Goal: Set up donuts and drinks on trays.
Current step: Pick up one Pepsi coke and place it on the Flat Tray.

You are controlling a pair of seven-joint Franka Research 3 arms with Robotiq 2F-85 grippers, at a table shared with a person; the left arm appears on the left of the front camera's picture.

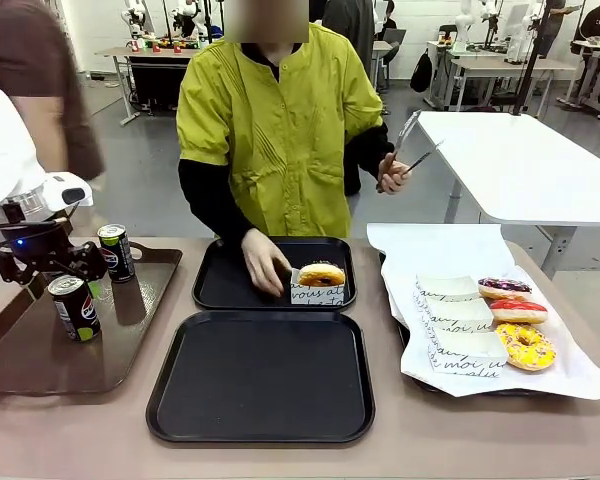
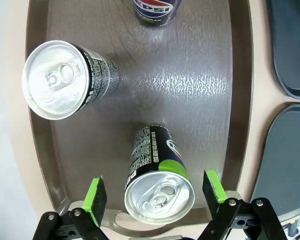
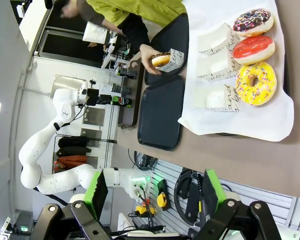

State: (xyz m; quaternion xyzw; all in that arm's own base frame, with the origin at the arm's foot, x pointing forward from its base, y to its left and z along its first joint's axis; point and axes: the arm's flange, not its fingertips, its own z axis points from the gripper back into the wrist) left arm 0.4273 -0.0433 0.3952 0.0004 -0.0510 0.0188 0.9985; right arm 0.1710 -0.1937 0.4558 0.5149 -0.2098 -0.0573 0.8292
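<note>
- Front view: the left pincer point(image 1: 55, 265) hangs over the brown tray point(image 1: 40, 365) at the counter's point(image 1: 460, 430) left end. From here it cannot be told how wide its fingers stand.
- A far soda can point(image 1: 115, 252) and a near soda can point(image 1: 75, 307) stand upright on that brown tray.
- Two black trays lie in the middle. The near black tray point(image 1: 260, 378) is bare, and on the far black tray point(image 1: 220, 285) the person's hand point(image 1: 265, 265) touches a sleeved donut point(image 1: 322, 280).
- The person's other hand point(image 1: 388, 172) holds tongs point(image 1: 415, 150).
- On the right, a paper-lined tray point(image 1: 570, 375) carries a sprinkled chocolate donut point(image 1: 503, 288), a red donut point(image 1: 518, 311), a yellow donut point(image 1: 525, 347) and empty sleeves point(image 1: 460, 318).
- Left wrist view: the left pincer point(image 2: 154, 194) is spread wide. The nearest soda can point(image 2: 157, 172) stands between its green pads point(image 2: 95, 200), with a gap on either side.
- A second soda can point(image 2: 65, 80) and a third soda can point(image 2: 157, 9) stand farther along the brown tray point(image 2: 200, 90).
- Right wrist view: the right pincer point(image 3: 154, 192) is wide open and holds nothing, well apart from the donuts and trays.
</note>
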